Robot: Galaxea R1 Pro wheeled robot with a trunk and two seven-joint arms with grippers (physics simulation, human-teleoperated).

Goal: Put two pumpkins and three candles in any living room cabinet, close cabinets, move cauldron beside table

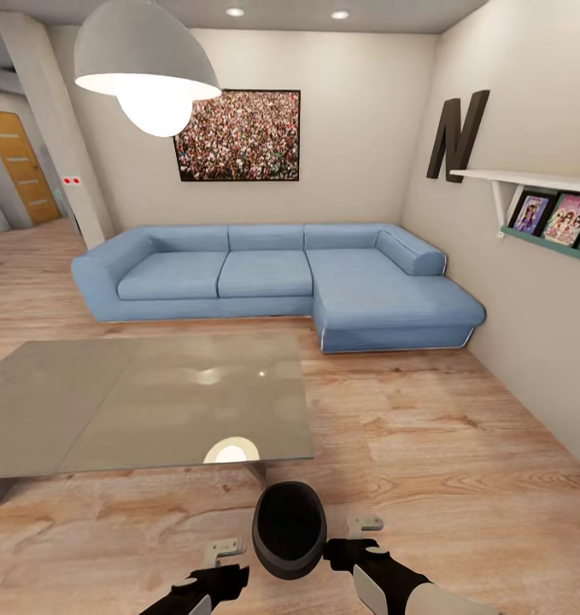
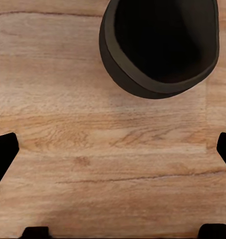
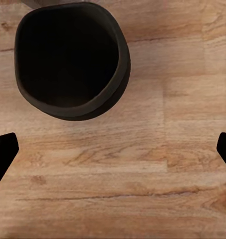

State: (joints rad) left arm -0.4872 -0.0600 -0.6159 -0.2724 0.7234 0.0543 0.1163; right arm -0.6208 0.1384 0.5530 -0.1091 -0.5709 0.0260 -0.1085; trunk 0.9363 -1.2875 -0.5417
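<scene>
Head view: cauldron (image 1: 290, 528) stands upright on the wood floor (image 1: 460, 461), near the front edge of the worktop (image 1: 144, 401) but apart from it. It sits between the left end effector (image 1: 223, 552) and right end effector (image 1: 364, 524), both spread, neither touching it; right looks nearer.

Left wrist view: cauldron (image 2: 160, 45) ahead and off-axis, fingers wide apart over bare floor.

Right wrist view: cauldron (image 3: 73, 59) ahead, off to the opposite side, fingers apart. Round mouth, no long axis.
</scene>
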